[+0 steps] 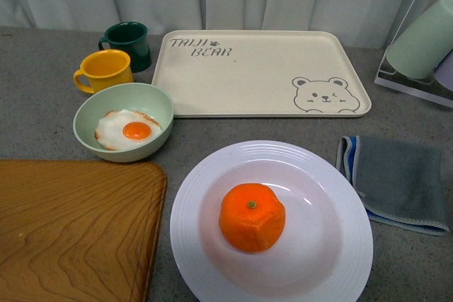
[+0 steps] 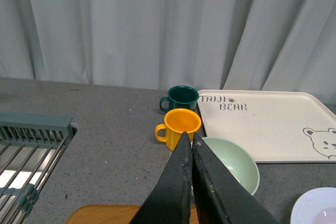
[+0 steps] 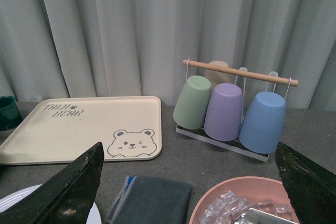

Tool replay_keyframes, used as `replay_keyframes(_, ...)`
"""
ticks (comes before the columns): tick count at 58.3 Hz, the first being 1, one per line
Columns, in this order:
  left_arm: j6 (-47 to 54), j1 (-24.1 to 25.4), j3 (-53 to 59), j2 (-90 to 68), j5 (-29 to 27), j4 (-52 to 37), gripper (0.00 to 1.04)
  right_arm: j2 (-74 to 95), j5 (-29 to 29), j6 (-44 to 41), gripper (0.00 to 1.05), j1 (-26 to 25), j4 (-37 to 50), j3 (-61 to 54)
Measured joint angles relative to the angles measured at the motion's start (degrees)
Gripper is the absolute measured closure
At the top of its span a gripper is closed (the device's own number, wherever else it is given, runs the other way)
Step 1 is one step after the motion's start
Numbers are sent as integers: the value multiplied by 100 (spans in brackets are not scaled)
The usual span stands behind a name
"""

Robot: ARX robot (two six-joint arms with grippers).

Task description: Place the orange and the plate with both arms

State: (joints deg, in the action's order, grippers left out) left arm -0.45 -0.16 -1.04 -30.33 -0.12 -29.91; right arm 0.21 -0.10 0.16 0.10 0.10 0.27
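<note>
Sitting in the middle of the plate (image 1: 185,224), the orange (image 1: 252,217) rests stem dot up on the near part of the grey surface (image 1: 42,114). The front view shows no fingers near either of them.

The left fingers (image 2: 184,156) are pressed together with nothing between them, raised above the surface. Just beyond their tips stands the yellow mug (image 2: 181,124), and the dark green mug (image 2: 181,97) is farther out along the same line. The pale green bowl (image 2: 233,167) lies close beside the tips, holding a fried egg (image 1: 127,131) that shows in the front view. The cream bear tray (image 2: 273,124) lies past the bowl. An edge of the plate shows near the base of these fingers, on the bowl's side. A wire dish rack (image 2: 31,150) sits well off on the opposite side, and a wooden cutting board (image 2: 105,214) lies under the fingers' base.

The right fingers (image 3: 68,192) are spread wide and hold nothing. Between them, close in, lie a folded grey cloth (image 3: 152,198) and a pink bowl of ice cubes (image 3: 241,203). Farther out between them a rack (image 3: 239,72) holds upturned green, purple and blue cups. The bear tray lies beyond one finger, and a sliver of the plate's rim shows beside that finger's base.
</note>
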Motion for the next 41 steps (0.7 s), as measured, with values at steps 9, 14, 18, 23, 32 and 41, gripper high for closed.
replay_keyframes(9,2,2,2,472,0,435,101,0,0,-2,9,0,0,0)
replay_keyframes(14,2,2,2,782,0,734,101,0,0,-2,9,0,0,0)
replay_keyframes(18,2,2,2,966,0,909,101,0,0,-2,9,0,0,0)
replay_keyframes(23,2,2,2,1224,0,1165,101,0,0,-2,9,0,0,0)
replay_keyframes(32,2,2,2,1534,0,1458,101,0,0,-2,9,0,0,0)
replay_keyframes(41,2,2,2,1799,0,1733,101,0,0,0,9,0,0,0)
